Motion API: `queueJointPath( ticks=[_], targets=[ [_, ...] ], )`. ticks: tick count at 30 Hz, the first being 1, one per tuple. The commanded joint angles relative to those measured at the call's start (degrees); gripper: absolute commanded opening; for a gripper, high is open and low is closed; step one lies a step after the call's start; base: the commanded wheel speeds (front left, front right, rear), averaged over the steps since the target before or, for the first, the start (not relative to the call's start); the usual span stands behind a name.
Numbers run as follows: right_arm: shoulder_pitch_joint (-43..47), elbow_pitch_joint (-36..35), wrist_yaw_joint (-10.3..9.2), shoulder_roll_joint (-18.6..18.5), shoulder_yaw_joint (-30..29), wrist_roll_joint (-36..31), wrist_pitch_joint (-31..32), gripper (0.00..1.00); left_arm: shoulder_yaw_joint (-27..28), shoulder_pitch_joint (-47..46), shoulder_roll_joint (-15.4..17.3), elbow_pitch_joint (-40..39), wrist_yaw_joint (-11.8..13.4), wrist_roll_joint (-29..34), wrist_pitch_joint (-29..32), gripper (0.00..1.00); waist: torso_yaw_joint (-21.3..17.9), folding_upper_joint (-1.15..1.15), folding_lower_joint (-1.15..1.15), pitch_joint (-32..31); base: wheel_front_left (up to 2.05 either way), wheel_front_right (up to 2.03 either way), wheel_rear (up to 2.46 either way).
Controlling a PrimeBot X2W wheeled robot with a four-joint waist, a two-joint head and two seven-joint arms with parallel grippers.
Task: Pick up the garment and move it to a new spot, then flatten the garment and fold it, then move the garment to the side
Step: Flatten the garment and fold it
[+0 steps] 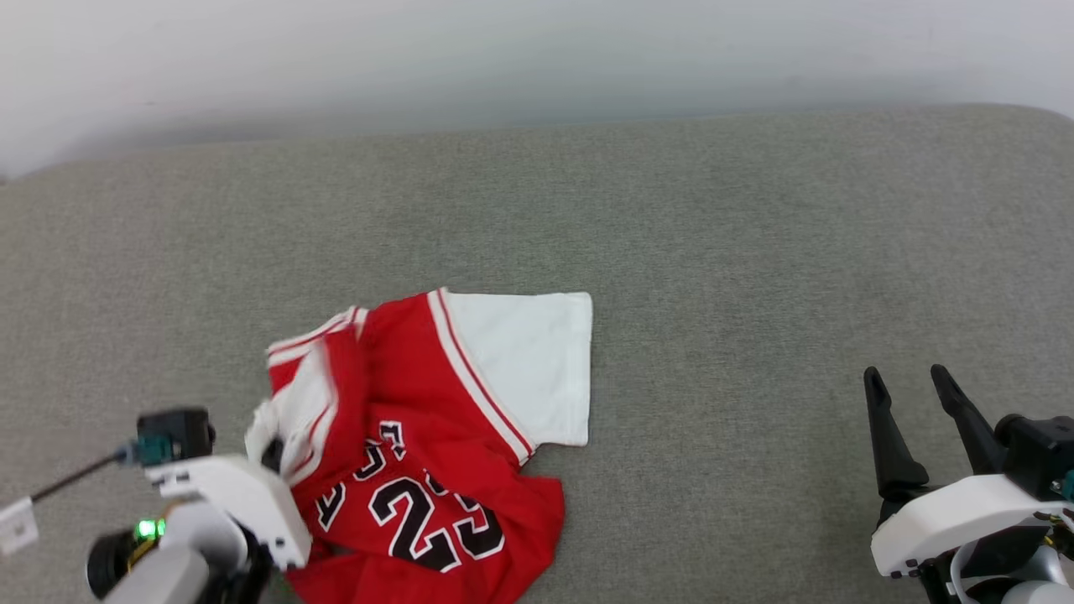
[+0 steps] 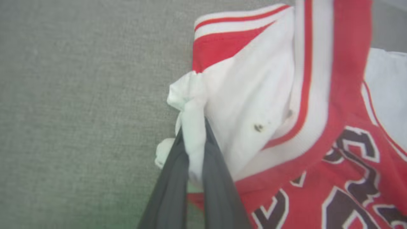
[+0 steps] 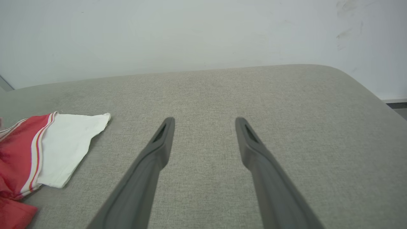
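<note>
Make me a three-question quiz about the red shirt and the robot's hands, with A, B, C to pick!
1. Where is the shirt in the head view? A) lower left B) far right C) top edge
2. What colour are its sleeves? A) blue B) black C) white
3. The jaws of the right gripper are: A) pinching the shirt B) open, holding nothing C) shut tight
Answers: 1 A, it lies by the left gripper, whose jaws pinch its white cloth. 2 C, both sleeves show white. 3 B, a wide gap shows between them over the grey surface.
</note>
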Motion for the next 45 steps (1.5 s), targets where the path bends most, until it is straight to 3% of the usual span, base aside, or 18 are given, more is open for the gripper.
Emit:
queueJointPath(
  ticks=[1,2,3,4,15,22,33,42,43,45],
  targets=[
    [0.07,-0.26,-0.02,0.03,-0.07,-0.3,0.23,1.0,0.07,1.82,-0.58,0.61,-0.29,-0.96,-0.02,0.0,0.38,0.0,0.0,0.11,0.0,0.0,0.0],
    [-0.05,-0.36,-0.02,0.03,-0.05,-0.4,0.33,1.0,-0.14,2.64,-0.9,0.95,-0.46,-1.3,0.0,0.0,0.5,0.0,0.0,0.14,0.0,0.0,0.0],
    [-0.25,-0.51,-0.02,0.03,-0.01,-0.55,0.28,1.0,-0.25,3.2,-1.35,1.26,-0.41,-1.31,-0.54,0.38,0.67,0.0,0.0,0.15,0.0,0.0,0.0],
    [-0.44,-0.66,-0.02,0.03,0.02,-0.75,0.2,1.0,-0.44,3.62,-1.67,1.52,-0.42,-1.1,-1.1,1.0,0.85,0.0,0.0,0.11,0.0,0.0,0.0],
    [1.04,-0.64,-0.02,0.03,0.25,-0.85,0.49,1.0,-0.29,1.88,-3.31,-1.12,1.94,7.38,-16.2,1.0,1.85,0.0,0.0,-3.47,0.0,0.0,0.0],
    [2.3,-0.92,-0.02,0.03,0.31,-0.93,0.98,1.0,1.7,3.58,-4.04,-7.35,3.98,11.59,-18.58,1.0,2.09,0.0,0.0,-5.64,0.0,0.0,0.0],
    [0.95,1.11,-0.02,0.03,0.74,-0.55,2.24,1.0,4.29,7.08,-6.22,-16.23,4.91,17.54,-18.87,1.0,2.89,0.0,0.0,-5.51,0.0,0.0,0.0],
    [-13.12,14.27,-0.02,-1.09,4.14,3.72,10.4,1.0,3.79,4.07,-8.64,-18.78,3.52,21.39,-18.82,1.0,6.36,0.0,0.0,-0.26,0.0,0.0,0.0],
    [-19.79,20.02,-0.02,-2.04,8.12,6.59,14.91,1.0,3.29,2.66,-9.47,-18.2,2.53,22.18,-18.82,1.0,7.8,0.0,0.0,1.65,0.0,0.0,0.0],
    [-24.15,24.0,-0.02,-2.46,10.62,8.78,17.65,1.0,2.97,1.37,-10.27,-17.92,1.81,22.51,-18.82,1.0,8.89,0.0,0.0,2.86,0.0,0.0,0.0]
  ],
)
